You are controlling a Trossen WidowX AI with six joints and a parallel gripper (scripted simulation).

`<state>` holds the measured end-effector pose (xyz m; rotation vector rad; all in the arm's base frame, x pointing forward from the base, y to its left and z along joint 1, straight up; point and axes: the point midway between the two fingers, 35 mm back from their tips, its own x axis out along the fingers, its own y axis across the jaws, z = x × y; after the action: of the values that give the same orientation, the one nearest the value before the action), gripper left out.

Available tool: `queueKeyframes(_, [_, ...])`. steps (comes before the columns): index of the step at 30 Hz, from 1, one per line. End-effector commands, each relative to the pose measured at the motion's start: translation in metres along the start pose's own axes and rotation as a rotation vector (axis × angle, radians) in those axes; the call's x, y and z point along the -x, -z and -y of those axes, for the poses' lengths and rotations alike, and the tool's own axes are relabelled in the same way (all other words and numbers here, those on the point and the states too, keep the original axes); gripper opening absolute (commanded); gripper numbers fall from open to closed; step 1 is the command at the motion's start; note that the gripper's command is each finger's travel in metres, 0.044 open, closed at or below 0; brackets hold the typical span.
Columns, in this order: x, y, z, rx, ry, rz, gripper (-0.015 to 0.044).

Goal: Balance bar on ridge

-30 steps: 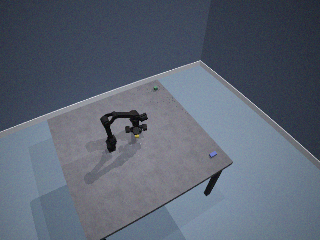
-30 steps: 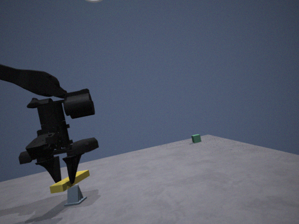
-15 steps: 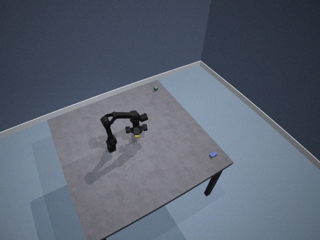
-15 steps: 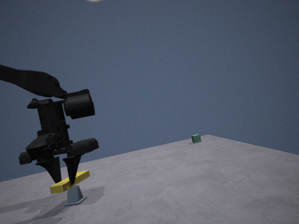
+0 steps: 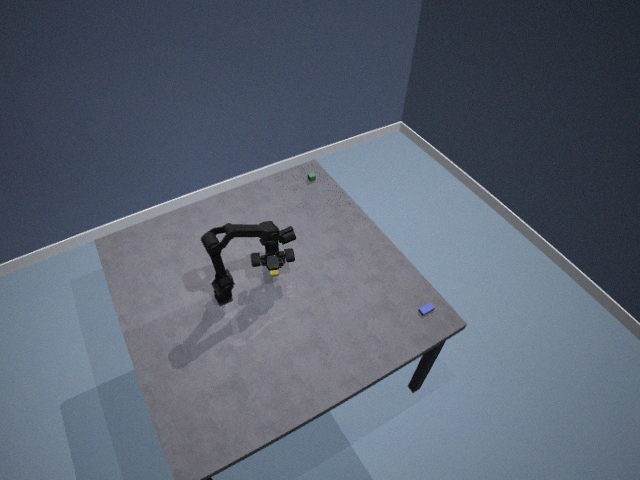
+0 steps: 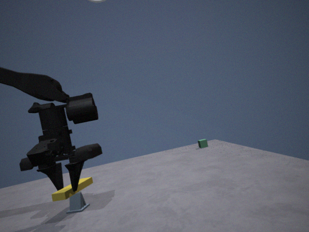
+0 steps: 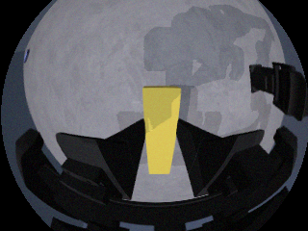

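Exterior view showed the long yellow rectangular bar clamped between the black gripper's fingertips, its long axis crossing the finger-to-finger line, directly above the grey-blue wedge-shaped ridge; contact uncertain, slight lowering then release judged next

No readable text, label, brand, number or sign on anything here

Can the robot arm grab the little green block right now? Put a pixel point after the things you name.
Probably not yet: its jaws (image 5: 273, 269) (image 6: 67, 190) are shut on the yellow bar (image 5: 274, 272) (image 6: 86, 183) (image 7: 161, 130). Nothing seems to block the way to the green block (image 5: 311, 176) (image 6: 203, 143), but it's far off, maybe out of reach.
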<state>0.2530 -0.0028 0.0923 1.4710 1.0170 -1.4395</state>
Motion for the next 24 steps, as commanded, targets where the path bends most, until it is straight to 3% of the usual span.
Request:
queueKeyframes(1, [-0.0005, -0.0003, -0.0003, -0.003, -0.002, 0.002, 0.0])
queueKeyframes(24, [-0.0025, -0.0003, -0.0002, -0.003, -0.002, 0.002, 0.0])
